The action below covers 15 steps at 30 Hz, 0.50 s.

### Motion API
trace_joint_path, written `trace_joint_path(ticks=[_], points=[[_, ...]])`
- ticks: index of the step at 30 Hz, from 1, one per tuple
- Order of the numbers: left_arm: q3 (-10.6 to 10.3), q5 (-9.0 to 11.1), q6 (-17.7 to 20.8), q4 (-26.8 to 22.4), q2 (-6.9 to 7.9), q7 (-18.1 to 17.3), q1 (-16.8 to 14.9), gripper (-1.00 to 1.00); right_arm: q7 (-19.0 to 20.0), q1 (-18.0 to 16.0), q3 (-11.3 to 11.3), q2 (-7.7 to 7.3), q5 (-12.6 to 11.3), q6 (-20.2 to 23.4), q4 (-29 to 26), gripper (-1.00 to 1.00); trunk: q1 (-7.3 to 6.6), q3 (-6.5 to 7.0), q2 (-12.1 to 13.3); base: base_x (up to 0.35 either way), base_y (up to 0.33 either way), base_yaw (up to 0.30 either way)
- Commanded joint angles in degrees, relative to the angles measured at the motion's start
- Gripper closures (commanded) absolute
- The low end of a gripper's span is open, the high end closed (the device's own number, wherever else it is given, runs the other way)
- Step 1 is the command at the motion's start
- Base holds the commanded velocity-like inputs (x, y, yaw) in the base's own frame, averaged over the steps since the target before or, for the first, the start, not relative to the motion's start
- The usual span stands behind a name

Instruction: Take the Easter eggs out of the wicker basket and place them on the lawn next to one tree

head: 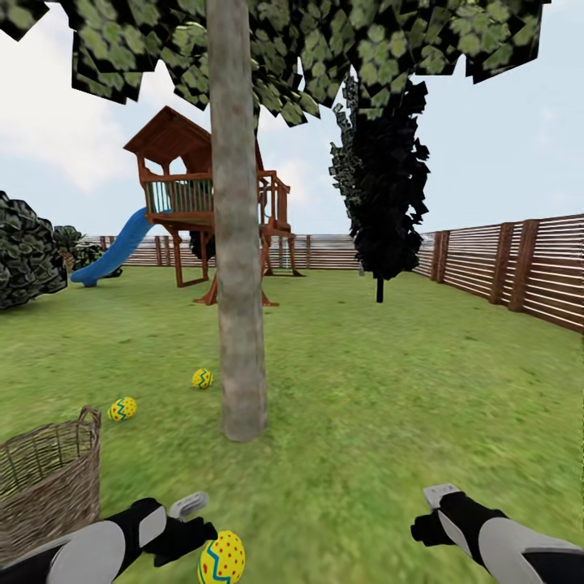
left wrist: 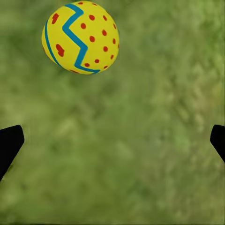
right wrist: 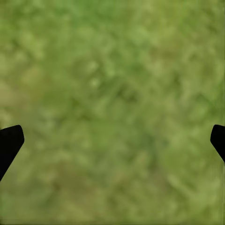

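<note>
I have two Easter eggs lying on the lawn (head: 389, 381) beside the tree (head: 238, 243): one egg (head: 202, 378) close to the foot of the trunk, another egg (head: 122, 409) a little further out toward the wicker basket (head: 49, 478). The third egg (head: 221, 558) sits just beside my left end effector (head: 185, 523); in the left wrist view that egg (left wrist: 80, 37) lies beyond the fingertips (left wrist: 9, 143), which stand wide apart with only grass between them, so I judge it released. My right end effector (head: 434, 511) is spread wide over bare grass, holding nothing. I cannot see into the basket. I judge the placing step nearly done; next I should check this egg counts as next to the trunk, or nudge it closer
</note>
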Motion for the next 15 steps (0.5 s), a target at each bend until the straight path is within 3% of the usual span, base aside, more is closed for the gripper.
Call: trace_joint_path(ticks=[1,6,15], points=[[0.28,-0.26,-0.10,0.10,-0.35,1.64,-0.06,-1.00,0.34,-0.06,0.17,0.22,1.33,0.19,0.04,-1.00,-0.04,0.07,-0.02,0.000,0.000,-0.100],[0.34,-0.15,-0.58,0.10,-1.34,4.93,0.00,-1.00,0.31,-0.06,0.04,0.72,4.46,0.12,0.10,-1.00,-0.17,0.73,0.05,0.000,0.000,-0.107],[0.43,-0.07,-0.62,0.10,-1.14,5.07,0.02,-1.00,0.38,-0.08,0.01,0.62,4.84,0.02,0.10,-1.00,-0.40,1.91,0.17,0.000,0.000,-0.115]])
